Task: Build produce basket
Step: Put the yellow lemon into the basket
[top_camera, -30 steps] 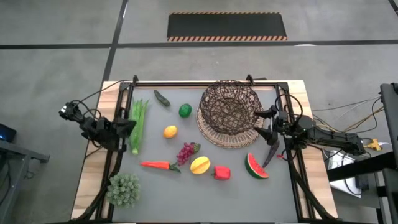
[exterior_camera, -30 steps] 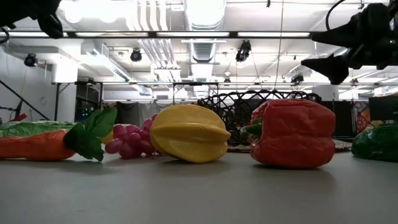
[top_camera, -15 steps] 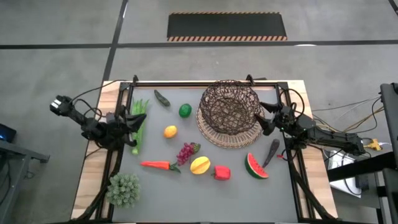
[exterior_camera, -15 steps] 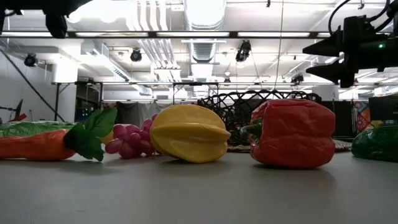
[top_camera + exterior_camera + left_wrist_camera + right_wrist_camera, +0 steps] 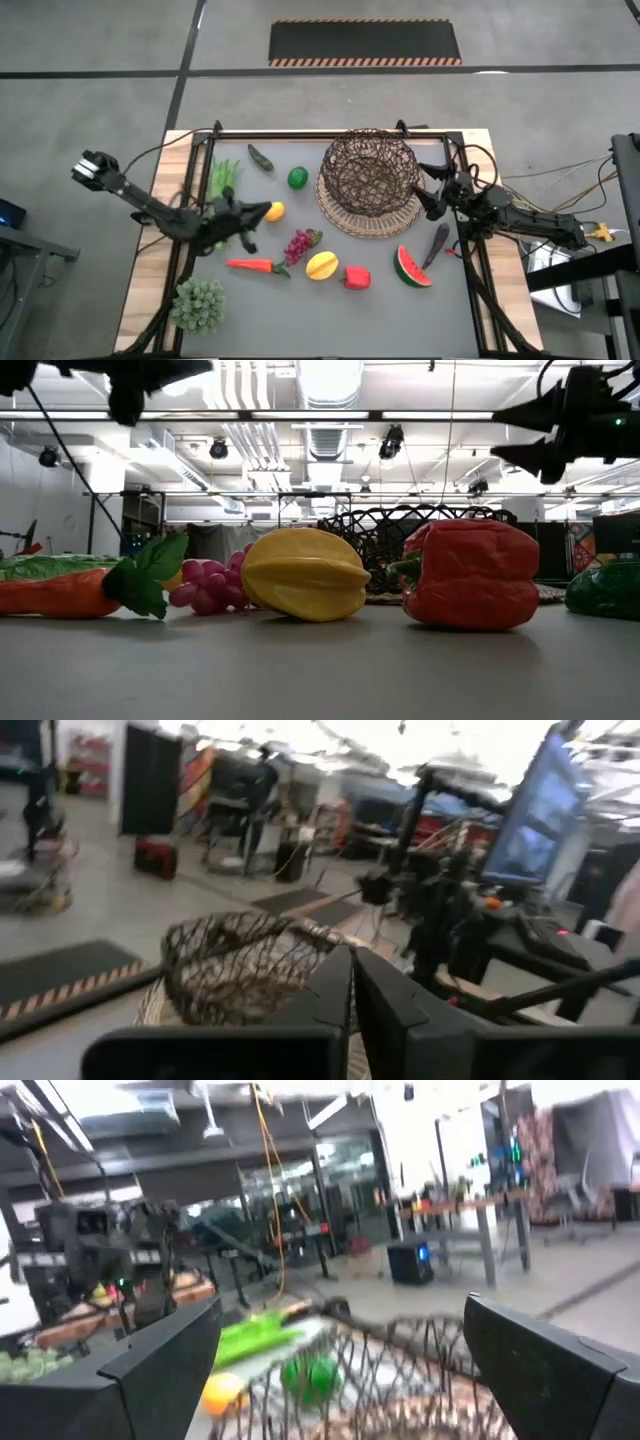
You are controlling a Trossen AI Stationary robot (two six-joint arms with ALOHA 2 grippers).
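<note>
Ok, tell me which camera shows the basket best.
The high view: the whole basket shows from above, empty. The low view shows only its rim behind the produce; both wrist views catch part of the weave, blurred.

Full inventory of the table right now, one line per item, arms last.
basket: 1, dark brown wicker with tan base, back right of the table, nothing visible inside
green beans: 1 bunch, green, back left
chili: 1, dark green, back
lime: 1, green, left of basket
orange: 1, orange-yellow, at left gripper's tip
grapes: 1 bunch, purple-red, centre
carrot: 1, orange, front left
starfruit: 1, yellow, front centre
red pepper: 1, front centre
watermelon slice: 1, red and green, front right
eggplant: 1, dark, right edge
leafy clump: 1, pale green, front left corner
left gripper: shut, beside orange
right gripper: open, beside basket's right rim
</note>
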